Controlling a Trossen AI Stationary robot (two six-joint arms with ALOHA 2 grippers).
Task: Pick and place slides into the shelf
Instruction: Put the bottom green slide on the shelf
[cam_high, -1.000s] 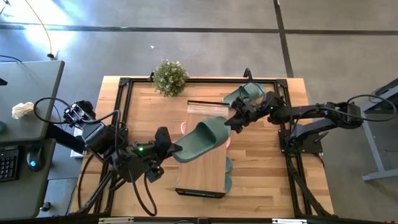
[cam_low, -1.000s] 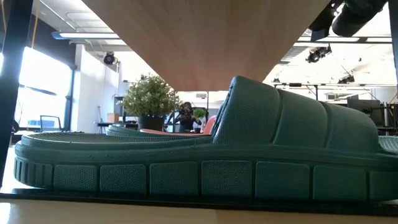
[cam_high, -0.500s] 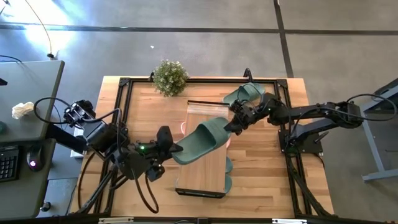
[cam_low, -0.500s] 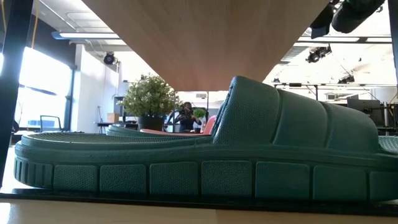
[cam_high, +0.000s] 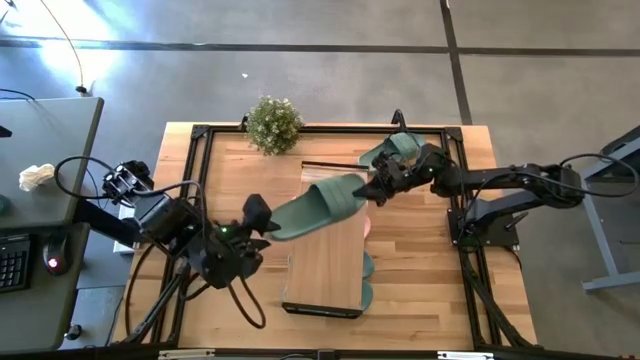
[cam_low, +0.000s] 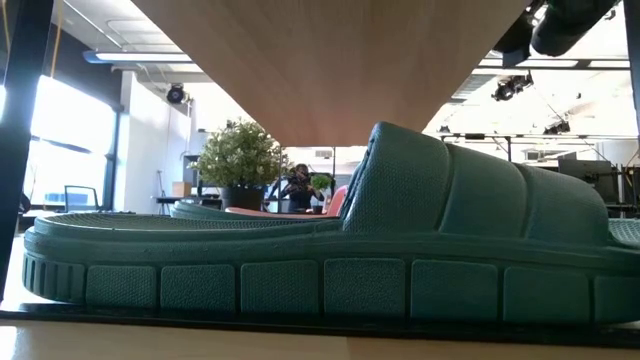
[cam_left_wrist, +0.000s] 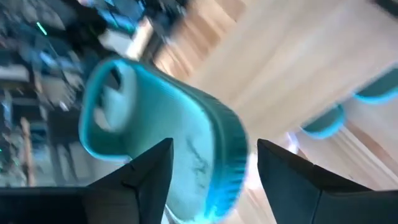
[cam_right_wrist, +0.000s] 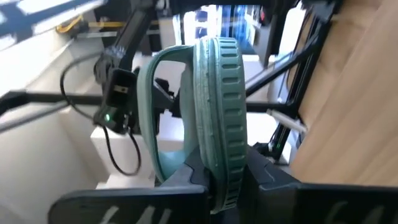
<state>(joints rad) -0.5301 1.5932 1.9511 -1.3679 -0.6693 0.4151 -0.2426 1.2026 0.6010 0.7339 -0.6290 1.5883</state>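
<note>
high view: a green slide (cam_high: 318, 207) hangs over the far end of the shelf (cam_high: 330, 245), caught between two arms in what looks like a handover. the right gripper (cam_high: 376, 193) grips its end on the shelf's right side, fingers clamped on the sole. the left gripper (cam_high: 262, 217) sits just off the slide's other end, left of the shelf, fingers apart, seemingly letting go. another green slide (cam_high: 396, 152) lies on the tabletop (cam_high: 420, 270) beyond the shelf's far right corner. two green toes (cam_high: 367, 280) poke out from under the shelf's right edge, and a bit of pink (cam_high: 295, 204) shows at the same edge. next, i judge, the right arm must carry the slide alone and lower it flat onto the shelf, clear of the left fingers.

low view: a green slide (cam_low: 320, 260) fills the frame under the shelf plank (cam_low: 330, 60); pink (cam_low: 338, 200) peeks behind it. the held slide is out of sight, and the dark gripper at the upper right is cut off.

left wrist view: blurred; the slide (cam_left_wrist: 161, 130) lies past the spread fingers (cam_left_wrist: 146, 171), not between them.

right wrist view: the fingers (cam_right_wrist: 193, 174) pinch the slide (cam_right_wrist: 214, 112) edge-on; the shelf's top shows at the right.
</note>
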